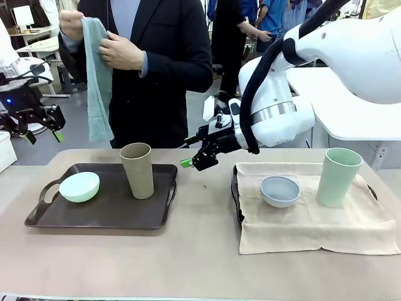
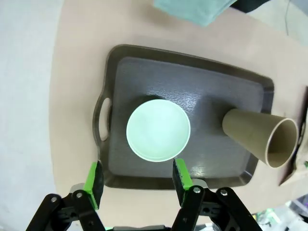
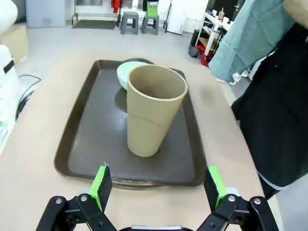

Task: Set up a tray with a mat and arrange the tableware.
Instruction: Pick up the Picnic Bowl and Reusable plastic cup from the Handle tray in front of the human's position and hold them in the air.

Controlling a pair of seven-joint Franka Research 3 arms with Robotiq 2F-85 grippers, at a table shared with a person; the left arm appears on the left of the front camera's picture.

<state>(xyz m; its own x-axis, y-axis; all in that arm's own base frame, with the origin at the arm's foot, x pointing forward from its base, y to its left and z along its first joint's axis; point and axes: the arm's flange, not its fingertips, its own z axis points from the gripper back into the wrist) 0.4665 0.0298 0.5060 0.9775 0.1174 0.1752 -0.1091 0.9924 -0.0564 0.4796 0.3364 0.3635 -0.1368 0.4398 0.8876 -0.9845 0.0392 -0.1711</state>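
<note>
Left gripper (image 2: 137, 180): jaws partly open, nothing between the green pads, hanging above the near rim of the dark brown plastic tray with cut-out handles (image 2: 216, 91). Directly past the fingertips sits the pale mint green round bowl (image 2: 158, 130), upright on the tray's handle end and clear of the pads. The tan tall handleless cup (image 2: 255, 134) stands on the same tray, apart from the bowl. In the front view this arm is mostly cut off at the left edge. Right gripper (image 3: 158, 185): jaws spread wide, empty, off the tray's short edge and aimed at the tan cup; the mint bowl is half hidden behind that cup from its wrist camera. From the front both green pads show, spread wide apart. On the robot's right, a beige cloth mat (image 1: 301, 226) covers a second dark tray (image 1: 235, 188) almost fully, with just its left rim and a bit of the right handle visible. On the mat: a white-grey round bowl (image 1: 280, 190) and a pale green tall cup (image 1: 338, 177), well apart. Across the tan table (image 1: 200, 263) a person holds up a teal cloth (image 1: 97, 75) in both hands.
</note>
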